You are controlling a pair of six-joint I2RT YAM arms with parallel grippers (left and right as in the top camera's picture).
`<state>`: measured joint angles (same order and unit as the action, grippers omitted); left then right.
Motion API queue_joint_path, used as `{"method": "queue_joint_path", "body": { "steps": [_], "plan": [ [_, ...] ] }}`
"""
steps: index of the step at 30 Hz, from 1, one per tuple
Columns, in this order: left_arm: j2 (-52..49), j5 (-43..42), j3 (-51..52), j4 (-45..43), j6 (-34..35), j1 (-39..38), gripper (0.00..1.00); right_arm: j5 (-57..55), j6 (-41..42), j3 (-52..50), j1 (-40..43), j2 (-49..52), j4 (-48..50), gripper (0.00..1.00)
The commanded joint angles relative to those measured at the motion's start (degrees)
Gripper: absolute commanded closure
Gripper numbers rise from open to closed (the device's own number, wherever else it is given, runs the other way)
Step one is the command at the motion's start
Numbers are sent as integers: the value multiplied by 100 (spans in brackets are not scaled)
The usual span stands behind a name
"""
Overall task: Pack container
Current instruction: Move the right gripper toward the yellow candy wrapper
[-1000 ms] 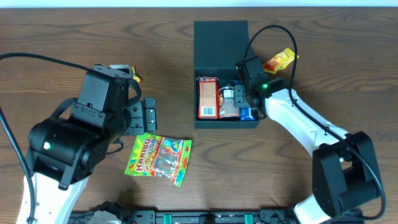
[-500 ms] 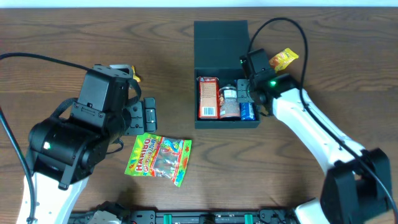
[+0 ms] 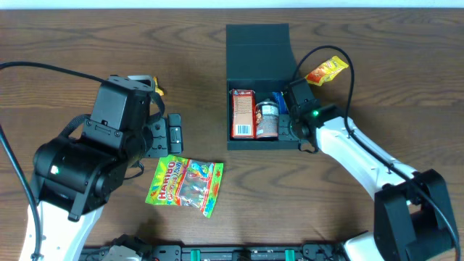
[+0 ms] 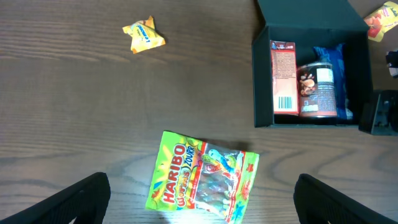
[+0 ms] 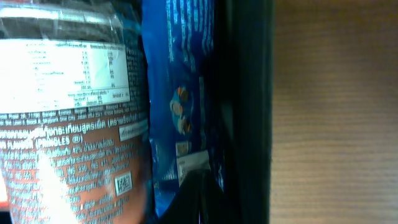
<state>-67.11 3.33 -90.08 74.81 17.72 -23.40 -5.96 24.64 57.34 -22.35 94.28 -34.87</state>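
One container point(image 3: 262, 145) sits on the desk point(image 3: 87, 40) toward the far middle, its lid point(image 3: 257, 47) folded back flat toward the far edge. Three things lie inside, side by side: one red carton point(image 3: 242, 114) against the left wall, one can point(image 3: 267, 119) in the middle, and one blue packet point(image 4: 329, 59) squeezed between the can and the right wall, so little free room is left in the box. Three packets lie outside it: one gummy bag point(image 3: 185, 187) toward the near edge, just off the container's front-left corner with bare wood between; one small yellow packet point(image 4: 143, 34) far to the left; and one yellow-and-red packet point(image 3: 326, 70) just beyond the container's far-right corner. The left pincer point(image 4: 202, 183) hangs over the gummy bag with its fingers point(image 4: 84, 199) spread wide, gripping nothing. The right pincer point(image 5: 198, 196) is closed tight, its tip low inside the right wall over the blue packet's edge; whether it pinches that edge cannot be told. Wide bare wood lies at the far left and the near right.
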Motion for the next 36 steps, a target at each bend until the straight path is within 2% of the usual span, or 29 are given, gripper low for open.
{"method": "queue_joint_path", "body": {
  "steps": [1, 6, 10, 15, 17, 18, 19, 21, 25, 26, 27, 30, 36],
  "plan": [
    [-11, 2, -87, 22, -101, 22, 5, 20, 105, -214, 13, 55, 212, 96],
    [-11, 2, -90, 22, -101, 22, 5, -4, 94, 142, 15, -120, -24, 98],
    [-11, 2, -90, 24, -101, 22, 5, -160, -173, 931, 13, -501, -706, 98],
    [-11, 2, -90, 24, -101, 22, 5, -623, -575, 1746, 68, -824, -1029, 88],
    [-11, 2, -87, 22, -101, 22, 5, -404, -1263, 2063, 205, -817, -1172, 83],
    [-11, 2, -87, 24, -101, 22, 5, 66, -2061, 2382, 376, -765, -1421, 74],
    [-11, 2, -90, 22, -101, 22, 5, 240, -2483, 2649, 538, -702, -1655, 72],
    [-11, 2, -87, 22, -101, 22, 5, 149, -2830, 3152, 925, -557, -1932, 65],
    [-11, 2, -87, 22, -101, 22, 5, 527, -3657, 3757, 1561, -330, -2249, 43],
    [-11, 2, -90, 22, -101, 22, 5, 748, -3906, 3884, 1707, -269, -2334, 34],
    [-11, 2, -87, 22, -101, 22, 5, 896, -3993, 3971, 1801, -229, -2406, 1],
    [-11, 2, -87, 22, -101, 22, 5, 1709, -4059, 4120, 2011, -168, -2649, 1],
    [-11, 2, -90, 22, -101, 22, 5, 1670, -3993, 4120, 1797, -168, -2708, 1]
  ]
}}
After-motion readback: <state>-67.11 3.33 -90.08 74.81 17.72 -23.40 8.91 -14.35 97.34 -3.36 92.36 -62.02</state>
